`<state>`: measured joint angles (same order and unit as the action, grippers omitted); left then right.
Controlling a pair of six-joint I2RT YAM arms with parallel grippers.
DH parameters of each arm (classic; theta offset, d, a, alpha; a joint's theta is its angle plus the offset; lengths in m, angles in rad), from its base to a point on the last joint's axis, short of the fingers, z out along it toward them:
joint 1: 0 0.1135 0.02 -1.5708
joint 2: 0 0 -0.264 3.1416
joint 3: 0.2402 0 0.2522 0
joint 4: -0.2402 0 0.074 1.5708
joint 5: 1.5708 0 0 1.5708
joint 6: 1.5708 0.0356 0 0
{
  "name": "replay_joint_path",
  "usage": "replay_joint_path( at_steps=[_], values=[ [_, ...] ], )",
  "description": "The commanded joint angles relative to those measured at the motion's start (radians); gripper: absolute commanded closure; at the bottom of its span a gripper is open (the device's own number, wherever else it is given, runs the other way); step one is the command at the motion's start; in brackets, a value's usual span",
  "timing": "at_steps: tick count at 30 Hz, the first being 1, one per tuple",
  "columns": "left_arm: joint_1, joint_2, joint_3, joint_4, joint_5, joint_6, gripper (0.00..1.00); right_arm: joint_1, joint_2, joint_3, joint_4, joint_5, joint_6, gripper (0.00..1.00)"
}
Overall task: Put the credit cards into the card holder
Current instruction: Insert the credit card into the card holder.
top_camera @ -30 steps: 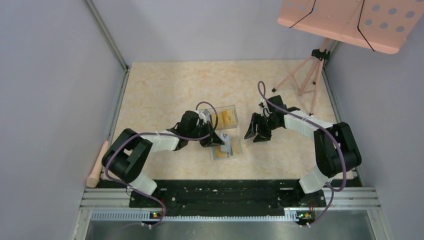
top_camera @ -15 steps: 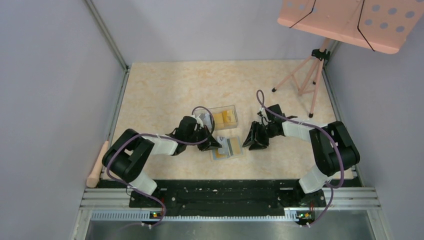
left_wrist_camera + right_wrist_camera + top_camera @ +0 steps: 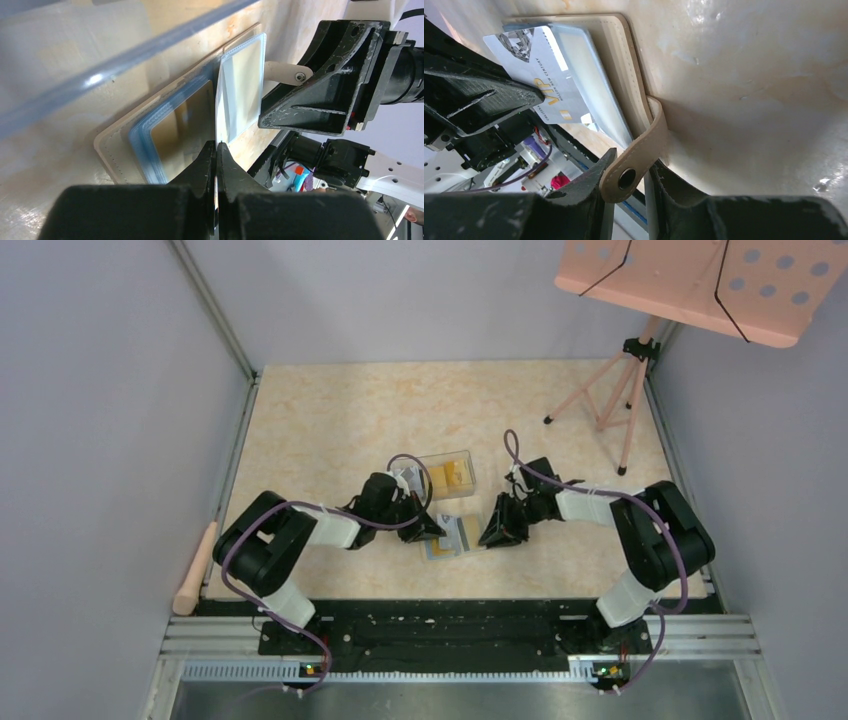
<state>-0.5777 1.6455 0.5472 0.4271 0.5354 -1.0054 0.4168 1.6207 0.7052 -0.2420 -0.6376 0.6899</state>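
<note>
The beige card holder (image 3: 458, 537) lies open on the table, its blue pockets (image 3: 150, 135) facing up. My left gripper (image 3: 428, 527) is shut on a pale credit card (image 3: 546, 75) marked VIP, which slants over the holder's left pockets; in the left wrist view the card stands edge-on between the fingers (image 3: 216, 148). My right gripper (image 3: 497, 530) is at the holder's right edge. Its fingers are part open around the holder's snap strap (image 3: 634, 165). Golden credit cards (image 3: 447, 477) lie in the clear box (image 3: 462, 462) just behind.
A pink music stand (image 3: 700, 280) on a tripod (image 3: 600, 400) stands at the back right. A wooden handle (image 3: 195, 565) lies outside the left rail. Grey walls close in the table on three sides.
My right gripper has come down and left to the holder's edge, and its jaws have narrowed round the strap. The left gripper has shifted slightly nearer with the card.
</note>
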Motion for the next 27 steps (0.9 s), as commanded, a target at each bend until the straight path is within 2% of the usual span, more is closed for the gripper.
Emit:
replay_joint_path(
  at_steps=[1, 6, 8, 12, 17, 22, 25, 27],
  values=[
    [-0.005, -0.014, 0.024, -0.004, -0.012, -0.007, 1.0, 0.02, 0.019, -0.016, 0.063, -0.032, 0.039, 0.76],
    [-0.005, -0.012, 0.015, -0.001, -0.016, -0.023, 1.0, 0.027, 0.006, -0.022, 0.068, -0.03, 0.045, 0.75],
    [-0.005, -0.014, 0.013, -0.006, -0.019, -0.028, 1.0, 0.027, -0.018, 0.009, 0.012, 0.023, 0.013, 0.71],
    [-0.005, -0.018, 0.007, -0.013, -0.02, -0.035, 1.0, 0.021, -0.048, 0.1, -0.139, 0.174, -0.082, 0.55],
    [-0.013, -0.021, 0.006, -0.014, -0.015, -0.045, 1.0, 0.005, -0.012, 0.134, -0.186, 0.227, -0.125, 0.48],
    [-0.02, -0.035, 0.007, -0.042, -0.02, -0.051, 1.0, 0.004, 0.063, 0.134, -0.146, 0.163, -0.118, 0.49],
    [-0.024, -0.056, 0.006, -0.073, -0.03, -0.049, 1.0, 0.004, 0.079, 0.137, -0.133, 0.155, -0.111, 0.53],
    [-0.023, -0.069, 0.004, -0.099, -0.041, -0.047, 1.0, 0.004, 0.081, 0.133, -0.121, 0.148, -0.103, 0.6]
  ],
)
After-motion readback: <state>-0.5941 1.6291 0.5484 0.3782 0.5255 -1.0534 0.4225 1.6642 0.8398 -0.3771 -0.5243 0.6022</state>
